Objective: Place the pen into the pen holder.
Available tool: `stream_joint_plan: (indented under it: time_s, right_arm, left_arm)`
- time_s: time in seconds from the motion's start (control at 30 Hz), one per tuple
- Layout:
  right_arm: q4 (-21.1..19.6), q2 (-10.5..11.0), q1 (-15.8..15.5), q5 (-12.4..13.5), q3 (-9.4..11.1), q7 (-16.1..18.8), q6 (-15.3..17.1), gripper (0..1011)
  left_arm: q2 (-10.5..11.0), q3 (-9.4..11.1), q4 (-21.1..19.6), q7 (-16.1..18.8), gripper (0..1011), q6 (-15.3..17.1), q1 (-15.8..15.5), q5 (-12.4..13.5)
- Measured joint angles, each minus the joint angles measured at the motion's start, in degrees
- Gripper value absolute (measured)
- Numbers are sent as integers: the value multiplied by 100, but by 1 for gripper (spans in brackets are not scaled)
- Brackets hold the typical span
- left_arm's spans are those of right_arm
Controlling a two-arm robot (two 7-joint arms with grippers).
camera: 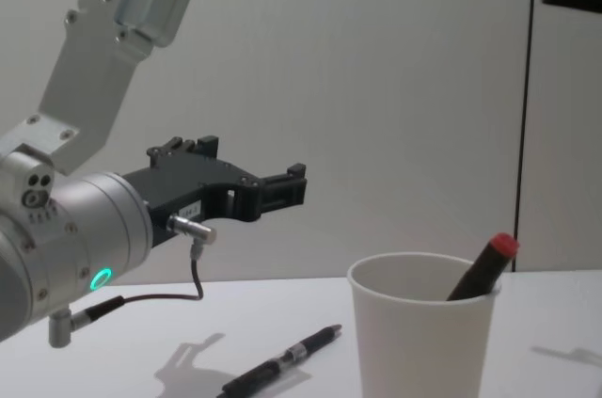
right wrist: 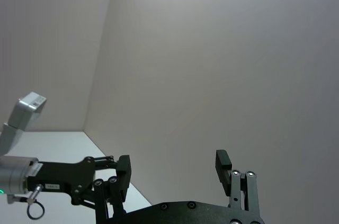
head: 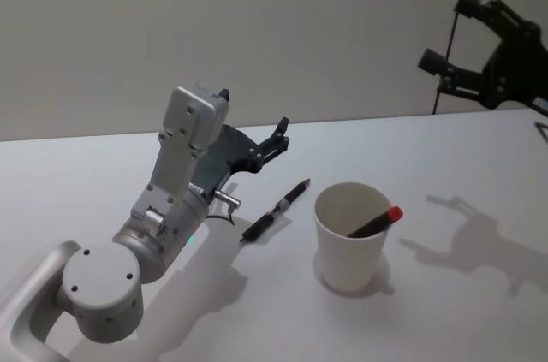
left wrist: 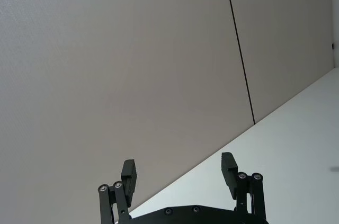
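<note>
Left pincer (left wrist: 179, 167) hovers with fingers spread and nothing between them, above the white counter (head: 471, 165). A black pen (head: 276, 210) lies flat below and just ahead of its tips, untouched. Past that pen, toward the right pincer's side, stands the pen holder (head: 349, 246), with a red-capped pen (head: 377, 223) leaning inside. By this showing one pen is home, while the black one has yet to be gripped, lifted and dropped in. Right pincer (right wrist: 174, 160) hangs high and well apart, also spread and empty. The cup wall hides the red-capped pen's lower length. How far the left pincer clears the black pen is hard to judge.
</note>
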Motion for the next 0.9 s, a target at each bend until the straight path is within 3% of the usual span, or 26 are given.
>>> stream_joint_plan:
  time_s: [0.27, 0.9]
  right_arm:
    - [-72, 109, -60, -208, 60, -306, 90, 1002]
    - [376, -72, 125, -354, -69, -469, -20, 1002]
  left_arm:
    - [0, 0, 0, 0, 1001, 0, 0, 0]
    - [0, 0, 0, 0, 1001, 0, 0, 0]
